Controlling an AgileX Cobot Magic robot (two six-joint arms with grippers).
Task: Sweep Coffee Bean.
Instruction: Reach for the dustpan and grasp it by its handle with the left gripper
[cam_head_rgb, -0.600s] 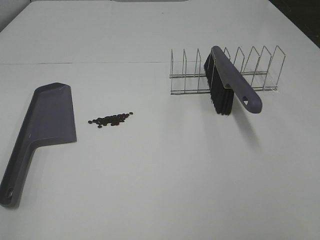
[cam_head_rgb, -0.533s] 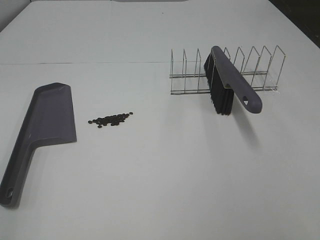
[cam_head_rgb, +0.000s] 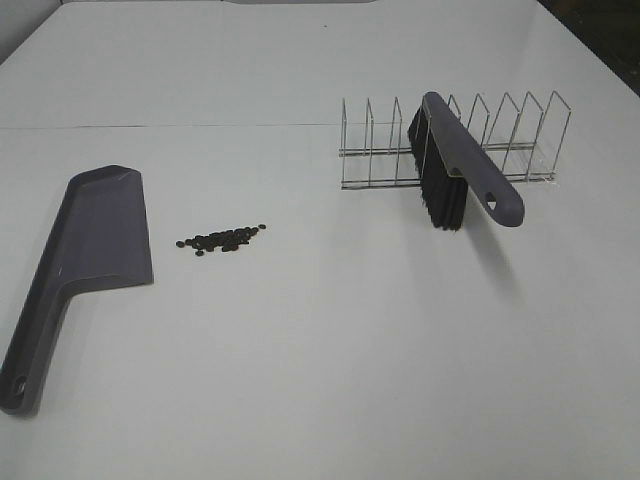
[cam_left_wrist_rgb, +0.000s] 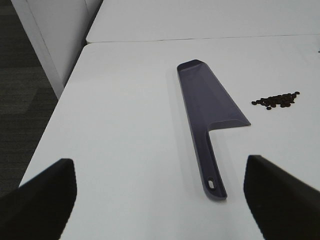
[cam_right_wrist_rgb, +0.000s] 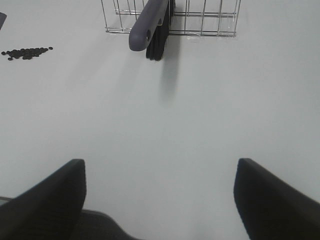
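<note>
1. Quiet start here: the coffee beans (cam_head_rgb: 222, 240) lie in one tight little cluster on the white table (cam_head_rgb: 320, 350), left of centre, nothing touching them
2. Just to their left sits the purple dustpan (cam_head_rgb: 95, 240), flat on the table, near the beans but apart from them. Its long open side appears to face the pile and its handle runs back toward the robot's edge, ready for an easy pickup from the left
3. Over on the right, well apart from the beans, the brush (cam_head_rgb: 455, 170) stands slotted in the wire rack (cam_head_rgb: 520, 140). The black bristles hang down and the purple handle juts out toward the front. The rack props it up, so the handle is off the surface and free to be gripped
4. The left gripper (cam_left_wrist_rgb: 157, 165) hovers with its jaws spread wide and nothing between them, looking straight down the dustpan's handle
5. The right gripper (cam_right_wrist_rgb: 160, 164) is likewise wide and empty, facing the brush handle from a distance
6. My read: nothing is swept yet. Each arm is lined up with its own tool, so the grabs come first, brush on the right and pan on the left
</note>
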